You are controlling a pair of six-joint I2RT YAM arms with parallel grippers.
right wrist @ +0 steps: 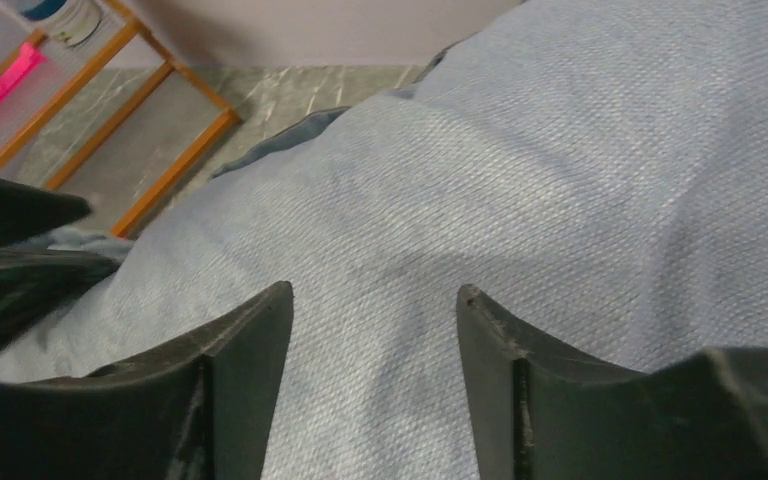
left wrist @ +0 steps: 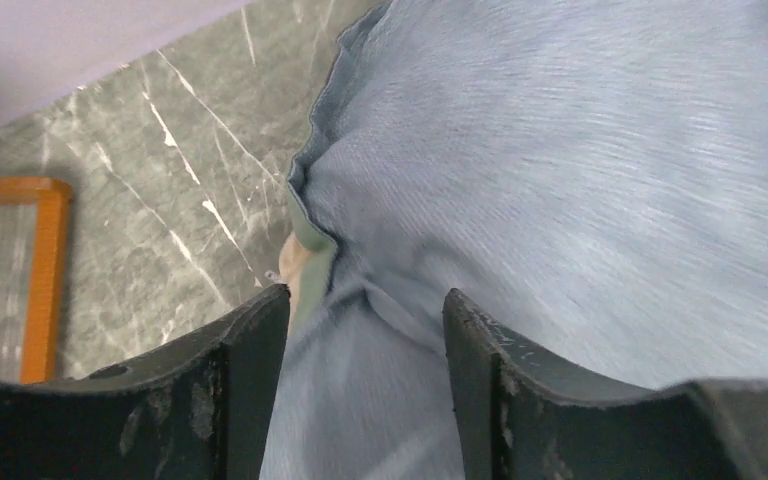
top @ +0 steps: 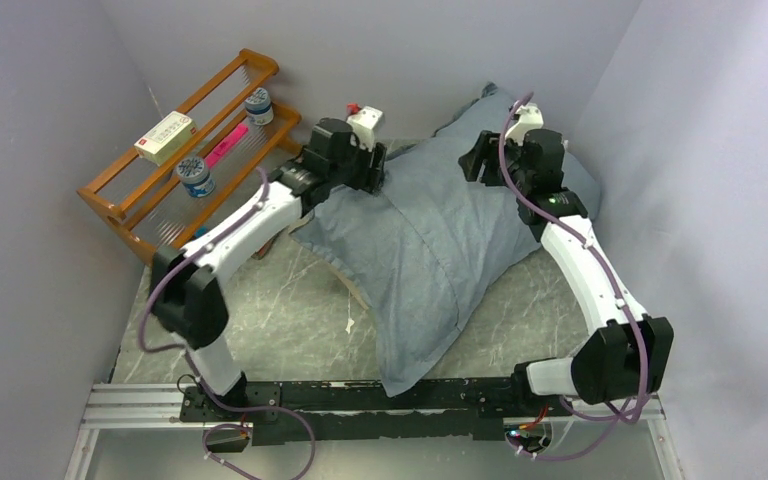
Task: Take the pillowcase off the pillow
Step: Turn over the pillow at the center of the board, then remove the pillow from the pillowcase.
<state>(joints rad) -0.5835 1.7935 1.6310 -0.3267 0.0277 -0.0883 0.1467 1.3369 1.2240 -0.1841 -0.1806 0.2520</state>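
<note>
Jaws apart, pre-grip: left gripper (left wrist: 365,300) at pillowcase (top: 430,240) 11 o'clock, right gripper (right wrist: 375,295) at 1; nxt pinch cloth, pull.

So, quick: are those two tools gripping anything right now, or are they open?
Left tool: open, gripping nothing; a pucker of the blue-grey pillowcase lies between its fingers.
Right tool: open, gripping nothing, just above the same pillowcase.

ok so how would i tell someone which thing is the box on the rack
Look to the far left of the table for the slanted wooden rack. On its upper rails lies a flat white box with red print. It's the only rectangular white item there; its neighbours are round blue-and-white jars and a pink strip.
</note>
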